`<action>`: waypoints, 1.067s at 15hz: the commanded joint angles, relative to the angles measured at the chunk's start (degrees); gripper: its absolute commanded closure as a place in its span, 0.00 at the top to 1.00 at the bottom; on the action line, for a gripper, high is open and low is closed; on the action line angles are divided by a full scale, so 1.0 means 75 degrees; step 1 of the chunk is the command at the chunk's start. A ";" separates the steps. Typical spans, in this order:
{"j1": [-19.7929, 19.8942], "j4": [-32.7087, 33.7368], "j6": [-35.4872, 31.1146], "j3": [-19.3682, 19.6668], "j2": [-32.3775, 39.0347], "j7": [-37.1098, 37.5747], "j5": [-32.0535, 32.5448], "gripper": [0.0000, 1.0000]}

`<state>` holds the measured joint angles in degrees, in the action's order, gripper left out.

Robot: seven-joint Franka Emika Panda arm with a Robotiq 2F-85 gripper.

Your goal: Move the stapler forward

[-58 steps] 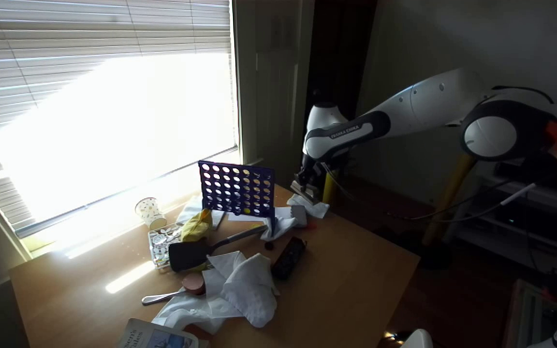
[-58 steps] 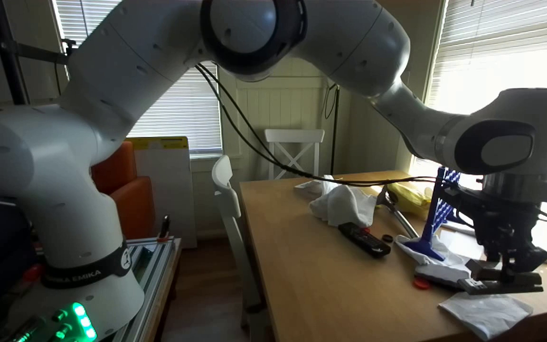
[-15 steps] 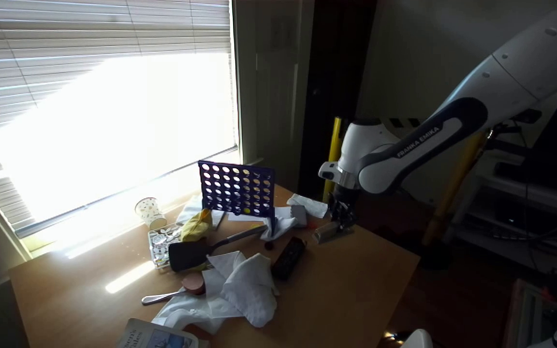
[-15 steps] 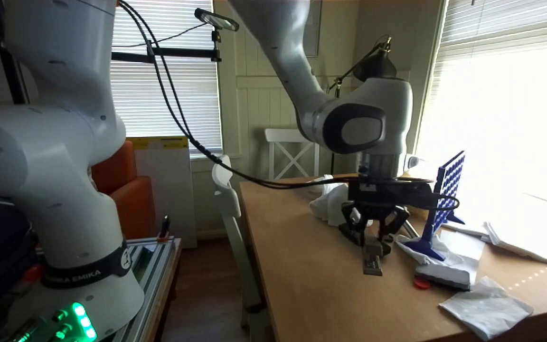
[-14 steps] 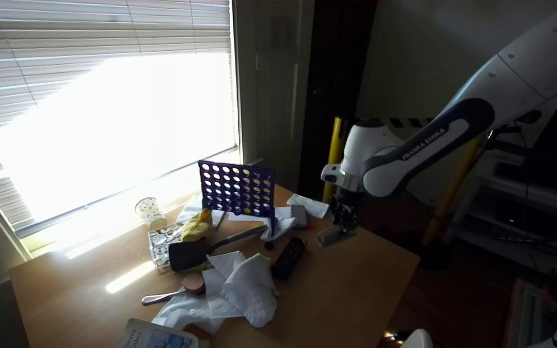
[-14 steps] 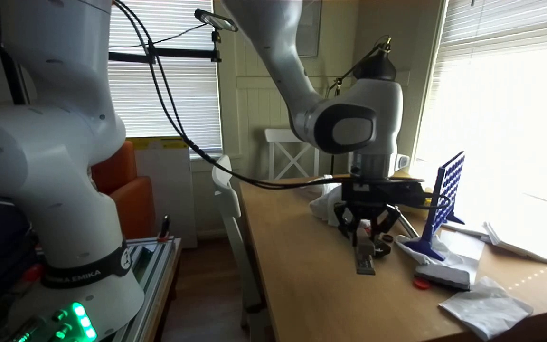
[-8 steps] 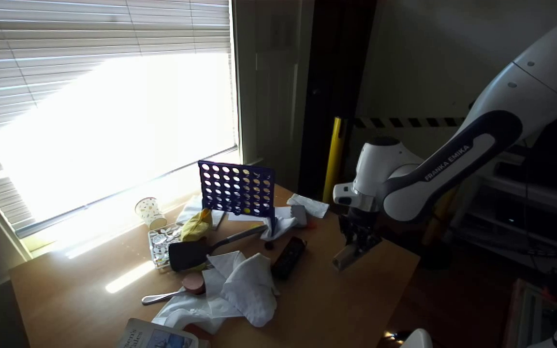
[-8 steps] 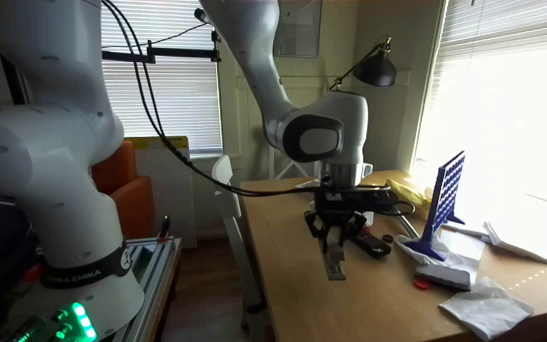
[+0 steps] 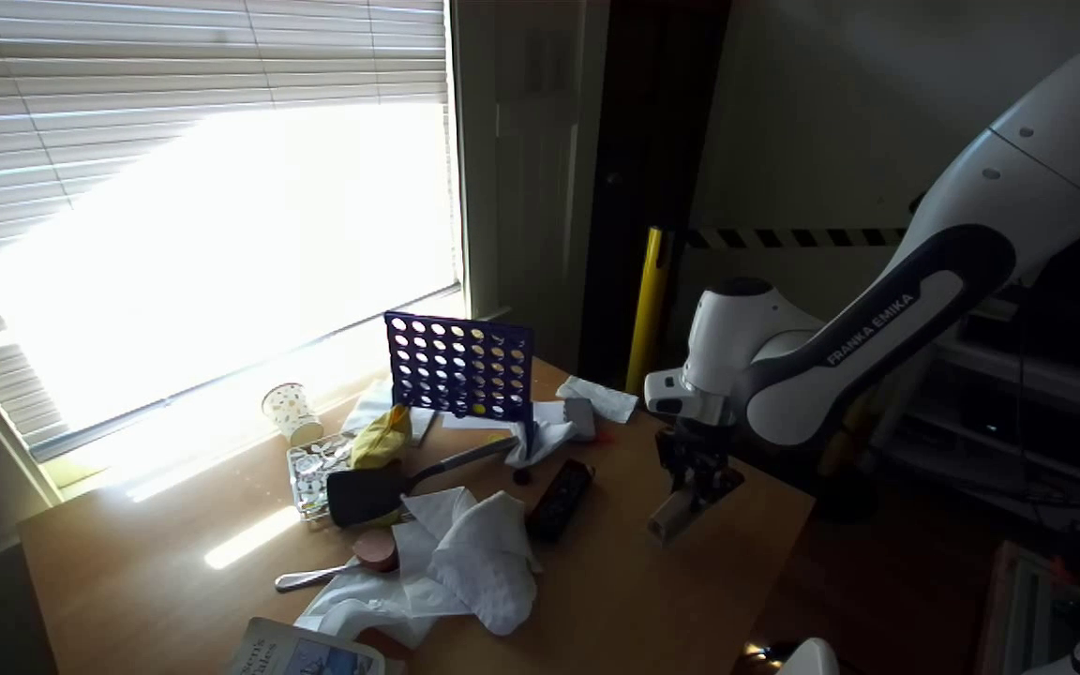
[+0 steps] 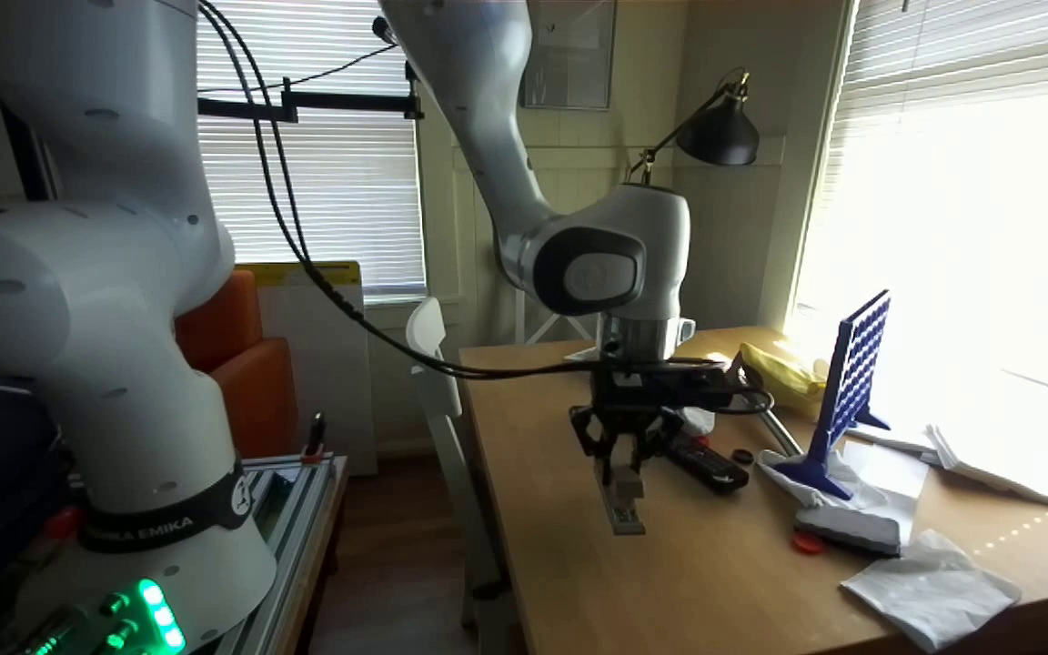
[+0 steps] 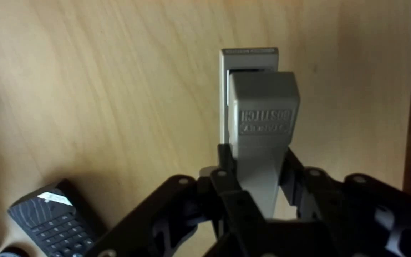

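Gripper (image 11: 257,157) is clamping the stapler (image 11: 261,125), jaws closed to its width. In an exterior view it is showing right of the remote (image 9: 561,502); contact with the table (image 9: 634,609) unclear. Step, judged: placing. Next is probably calling for gentle lowering, then release.

The stapler (image 11: 263,135) has a smooth, dull finish, metal or plastic unclear. Under it the table (image 11: 127,96) is smooth, grained wood; near it the remote (image 11: 61,228) is black plastic, farther off the rack (image 10: 851,373) blue plastic

Stapler (image 11: 262,125) between fingers (image 11: 226,159), remote (image 11: 61,223) nearby on table (image 11: 120,89)
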<state>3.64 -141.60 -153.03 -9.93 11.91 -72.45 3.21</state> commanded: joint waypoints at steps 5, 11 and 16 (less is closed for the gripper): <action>-0.0602 -0.0617 -0.0353 -0.0224 -0.0023 0.0117 -0.0020 0.10; -0.0651 -0.0948 -0.0503 -0.0426 -0.0008 -0.0017 -0.0291 0.10; -0.0602 -0.1049 -0.0589 -0.0476 -0.0098 -0.0145 -0.0243 0.60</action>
<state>-0.90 -147.83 -155.96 -12.81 12.05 -72.16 2.55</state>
